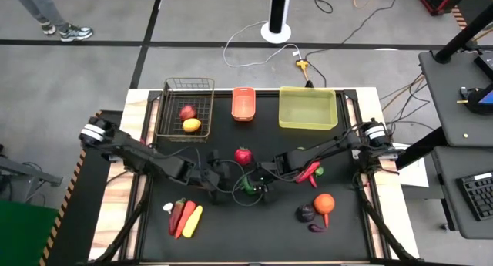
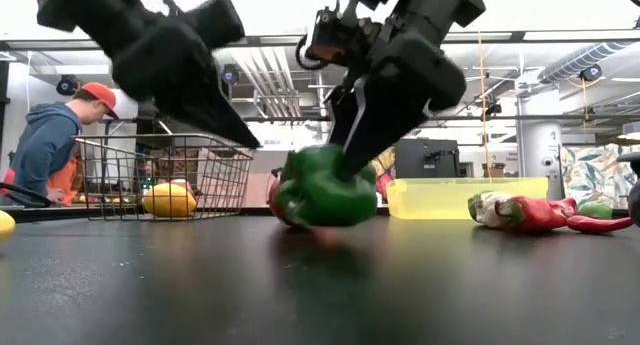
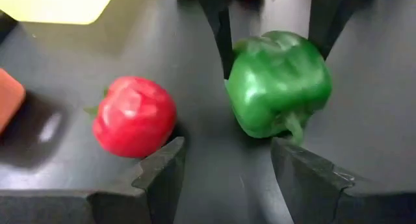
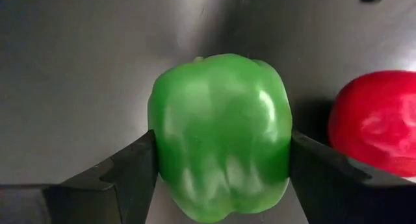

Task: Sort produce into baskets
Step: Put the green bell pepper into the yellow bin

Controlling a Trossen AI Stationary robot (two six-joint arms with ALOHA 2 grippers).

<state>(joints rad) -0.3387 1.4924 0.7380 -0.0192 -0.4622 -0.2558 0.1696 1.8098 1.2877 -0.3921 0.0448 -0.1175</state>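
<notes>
Mid-table, our right claw [image 4: 221, 165] pinches the green pepper [image 4: 221, 136], fingers touching both its flanks, beside a red apple [image 3: 134, 117]. Left claw [image 3: 227, 165] hovers close, spread, holding nothing. We judge the grasp step underway; next calls for lifting toward a basket [image 1: 186, 108].

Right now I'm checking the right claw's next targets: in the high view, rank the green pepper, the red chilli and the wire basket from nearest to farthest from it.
1. Green pepper, between the right claw fingers.
2. Red chilli, toward the right arm's side.
3. Wire basket, far-left corner.
</notes>
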